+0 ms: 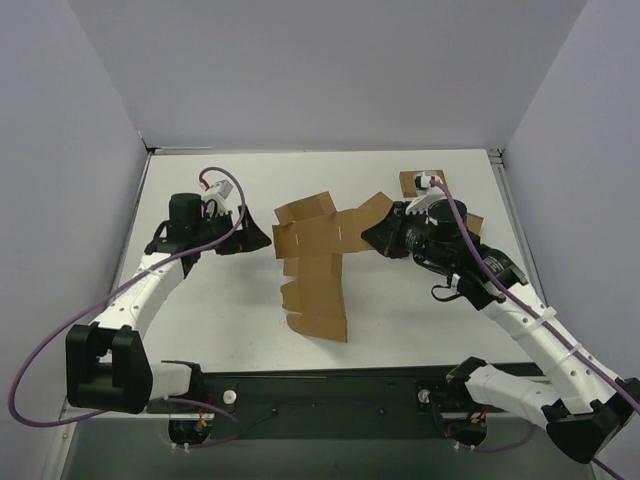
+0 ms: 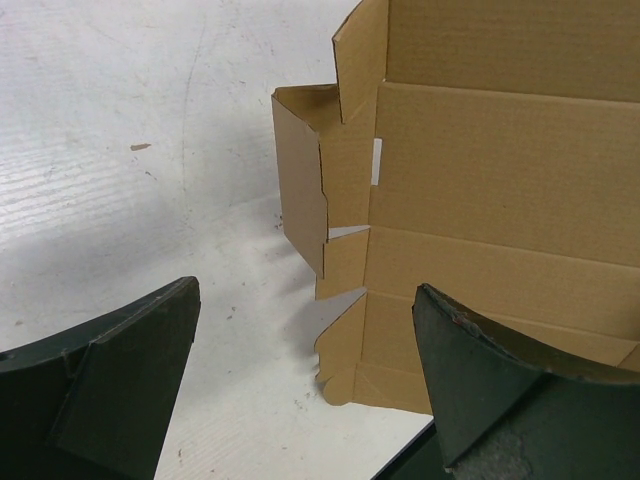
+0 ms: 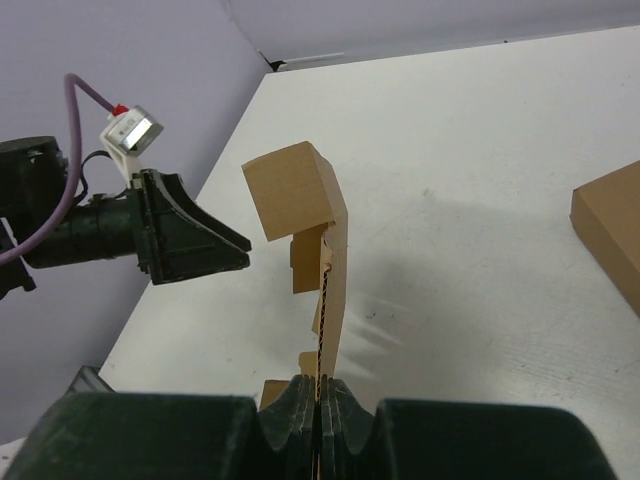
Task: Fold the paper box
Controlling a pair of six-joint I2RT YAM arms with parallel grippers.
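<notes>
The paper box (image 1: 318, 265) is a brown cardboard blank at mid-table, held up off the table top, with its side flaps folded out. My right gripper (image 1: 377, 236) is shut on the blank's right edge. In the right wrist view the board (image 3: 326, 250) runs edge-on up out of the closed jaws (image 3: 320, 388). My left gripper (image 1: 262, 238) stands open just left of the blank, apart from it. In the left wrist view its two dark fingers (image 2: 120, 380) frame the blank's left flaps and tabs (image 2: 470, 190), with nothing between them. The right wrist view also catches the left gripper (image 3: 190, 245).
A small brown box (image 1: 418, 183) sits at the back right behind the right wrist, and another (image 1: 472, 222) shows partly behind that arm. A box corner (image 3: 610, 235) appears at the right of the right wrist view. Grey walls enclose the table. A black rail (image 1: 330, 385) runs along the near edge.
</notes>
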